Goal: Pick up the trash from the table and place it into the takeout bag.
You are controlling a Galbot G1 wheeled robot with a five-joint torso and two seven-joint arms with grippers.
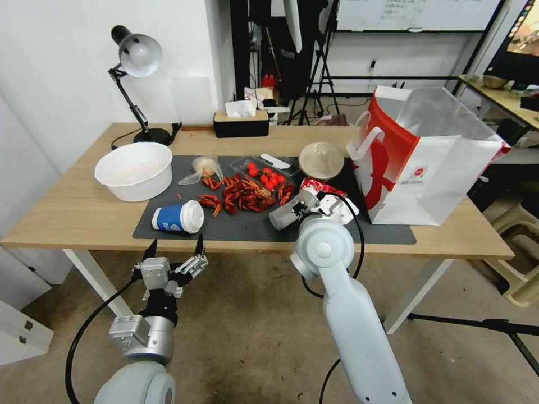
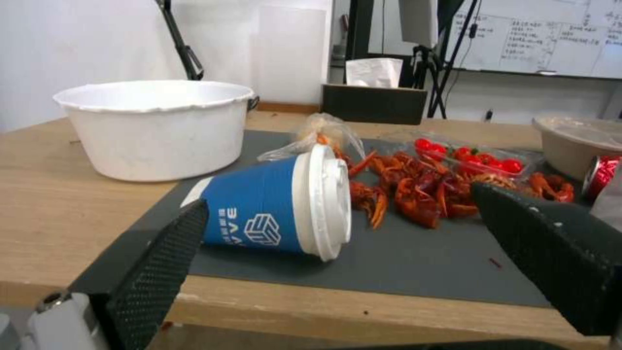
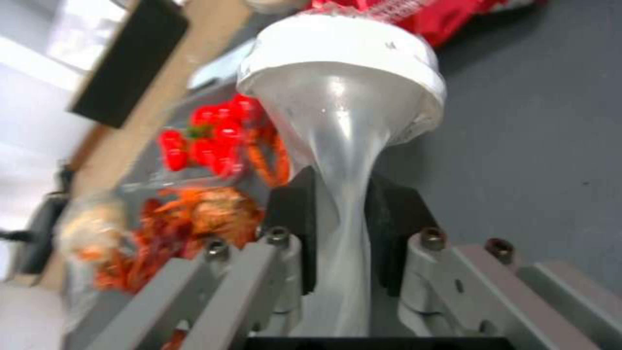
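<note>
One clear plastic cup point(image 3: 343, 112) sat squeezed flat between the right gripper's point(image 3: 342, 228) black pads, lower centre of the wrist frame, over the dark grey mat point(image 1: 247, 224). Left gripper point(image 1: 174, 249) hung wide open, empty, lower left, short of one blue-and-white paper cup point(image 1: 177, 217) lying sideways. One white-and-red paper takeout bag point(image 1: 426, 163) stood open at right, contents unclear.

White walls, a speckled brown floor point(image 1: 252, 314), whiteboard point(image 1: 415, 14) behind.
</note>
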